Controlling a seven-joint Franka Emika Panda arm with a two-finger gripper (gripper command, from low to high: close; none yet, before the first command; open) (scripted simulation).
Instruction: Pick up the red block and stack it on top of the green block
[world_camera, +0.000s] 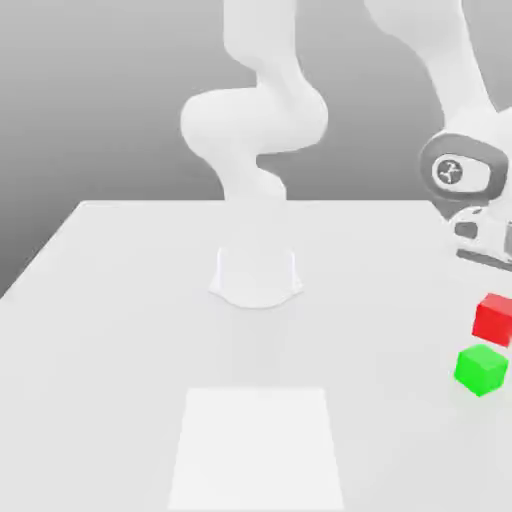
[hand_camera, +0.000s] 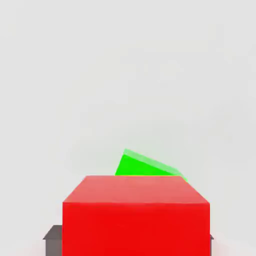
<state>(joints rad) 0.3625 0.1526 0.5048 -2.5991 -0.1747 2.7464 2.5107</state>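
Red block (hand_camera: 135, 215) looks held between the gripper (hand_camera: 131, 239) fingers, dark pads poking out on both sides of it, though I can't be fully sure they're clamped tight. In the exterior view it's off the table (world_camera: 120, 300), hovering just above and behind the green block (world_camera: 481, 368). Risk from here: it's not lined up over the green one, so releasing now probably clips an edge and tumbles off.

Blocks — two: one red block (world_camera: 493, 319), one green block (world_camera: 481, 369). Robot arm (world_camera: 262, 120) — one. Table (world_camera: 120, 330) — one.
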